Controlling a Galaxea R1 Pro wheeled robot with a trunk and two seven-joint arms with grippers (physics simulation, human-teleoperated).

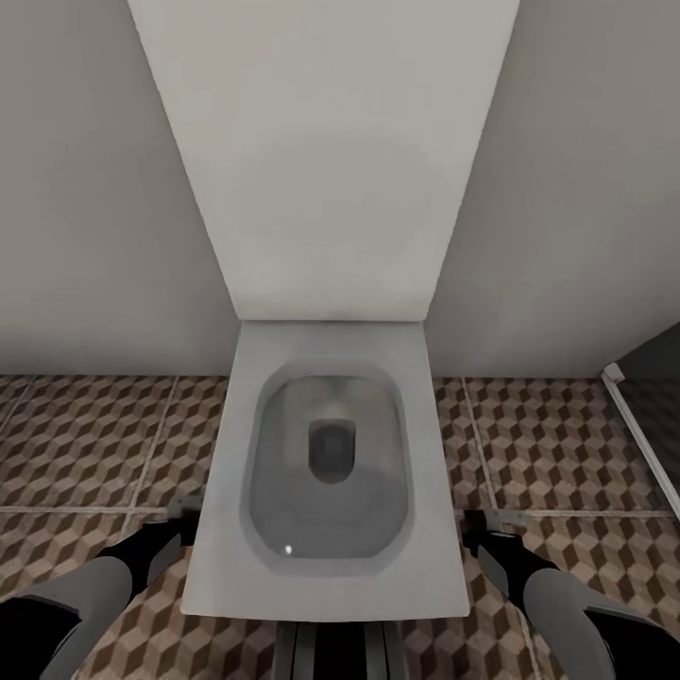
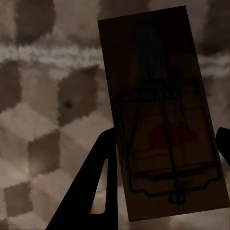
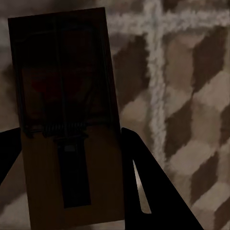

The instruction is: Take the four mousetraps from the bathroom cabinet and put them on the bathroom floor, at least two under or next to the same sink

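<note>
Two mousetraps being carried, one per hand. Left hand (image 2: 165, 143) closing on the left mousetrap (image 2: 163, 115), dark fingers (image 2: 98, 182) pressing against the long edges of the flat board; right hand (image 3: 64, 143) likewise clamping the right mousetrap (image 3: 64, 120) across its width, finger (image 3: 143, 177) touching the board's edge. Both traps hanging above the bathroom floor (image 1: 85, 444), cube-patterned tiles and pale grout showing behind them, not resting on it as far as can be judged.

Facing a white square toilet (image 1: 326, 472) set against the wall (image 1: 85, 189), arms lowered to either side of it, left hand (image 1: 175, 515) near the bowl's left rim and right hand (image 1: 486, 524) near its right rim.

Handling, as a judgement: boards appearing thin, stiff and light, with wire spring and bar on the upper face. Gripping by the bare long edges, as now, looking soundest; avoiding the wire parts, likely to shift or snag. Narrow edge contact suggesting some risk of twisting or slipping if swung quickly. Setting down flat, low to the tiles, advisable.
</note>
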